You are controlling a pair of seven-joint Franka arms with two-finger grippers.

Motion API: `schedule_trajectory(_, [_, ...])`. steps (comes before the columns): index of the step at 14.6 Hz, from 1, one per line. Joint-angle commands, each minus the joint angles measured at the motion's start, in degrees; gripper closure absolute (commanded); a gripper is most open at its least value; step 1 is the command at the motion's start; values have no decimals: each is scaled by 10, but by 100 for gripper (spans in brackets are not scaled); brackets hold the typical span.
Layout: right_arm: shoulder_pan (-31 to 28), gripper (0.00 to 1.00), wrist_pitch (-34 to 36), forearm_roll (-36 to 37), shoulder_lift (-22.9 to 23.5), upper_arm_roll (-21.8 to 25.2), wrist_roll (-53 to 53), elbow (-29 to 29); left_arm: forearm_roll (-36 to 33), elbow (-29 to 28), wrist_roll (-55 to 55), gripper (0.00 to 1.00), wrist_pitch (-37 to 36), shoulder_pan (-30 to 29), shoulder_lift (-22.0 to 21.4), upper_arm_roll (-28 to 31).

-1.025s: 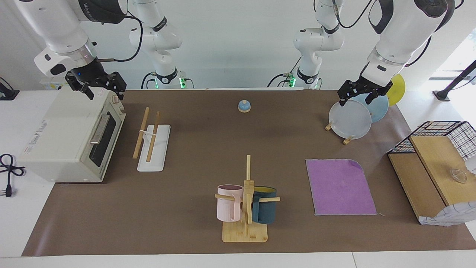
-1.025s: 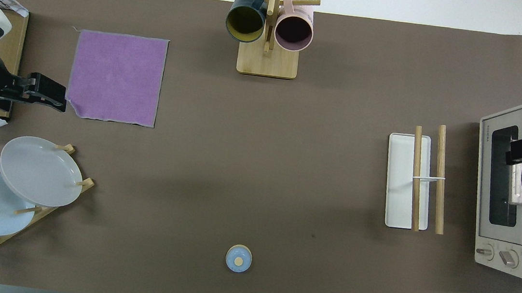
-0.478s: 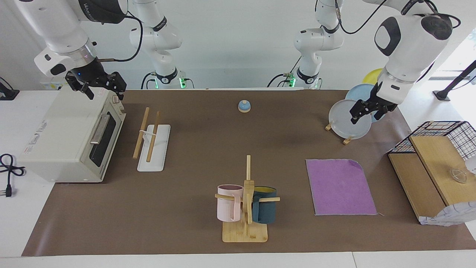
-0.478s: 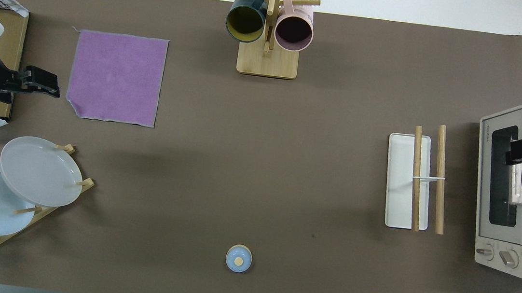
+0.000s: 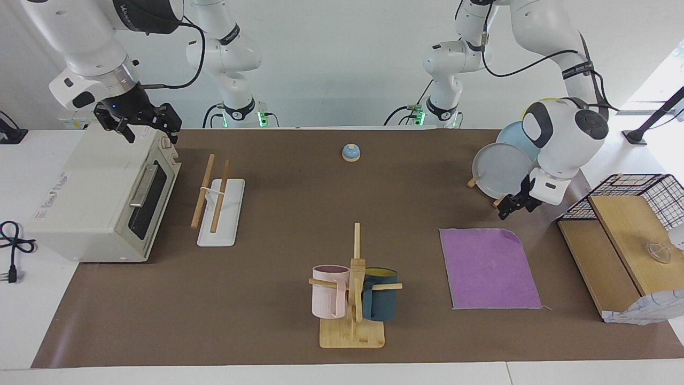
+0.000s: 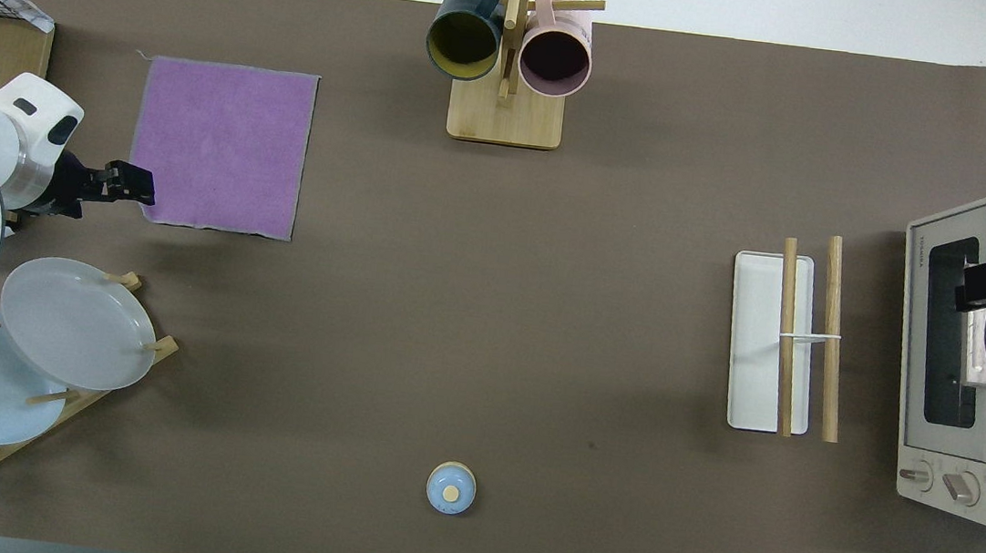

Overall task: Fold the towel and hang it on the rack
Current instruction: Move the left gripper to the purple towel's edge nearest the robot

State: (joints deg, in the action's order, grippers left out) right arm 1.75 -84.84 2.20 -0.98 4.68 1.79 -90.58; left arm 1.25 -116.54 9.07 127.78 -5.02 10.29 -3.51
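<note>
The thin square purple towel (image 5: pixel 489 268) lies flat on the brown table mat toward the left arm's end of the table, its corner nearest the robots turned over. The left gripper (image 5: pixel 512 206) hangs low over that corner, jaws open and holding nothing. The right gripper (image 5: pixel 140 124) waits open and empty above the cream toaster oven (image 5: pixel 101 192), with the white-based rack with two light-wood rods (image 5: pixel 218 202) just beside the oven.
</note>
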Motion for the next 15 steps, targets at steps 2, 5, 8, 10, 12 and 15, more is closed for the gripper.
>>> schedule_trajectory(2, [-9, 0, -6, 1, -13, -5, 8, -16, -2, -4, 2, 0, 29, -10, 30, -4])
schedule_trajectory(5, [-9, 0, -7, 0, -13, -5, 8, -16, 8, -2, 10, 1, 47, -11, 51, -4])
schedule_trajectory(8, [-9, 0, -7, 1, -13, -5, 8, -16, 22, 5, 10, 6, 56, -25, 61, -4])
schedule_trajectory(10, [-9, 0, -7, 1, -13, -5, 8, -16, 23, 10, 10, 21, 57, -26, 65, -4])
schedule_trajectory(12, [-9, 0, -7, 0, -13, -5, 8, -16, 23, 10, 10, 42, 56, -25, 68, -4])
schedule_trajectory(15, [-9, 0, -7, 1, -13, -5, 8, -16, 23, 10, 11, 55, 55, -24, 68, -4])
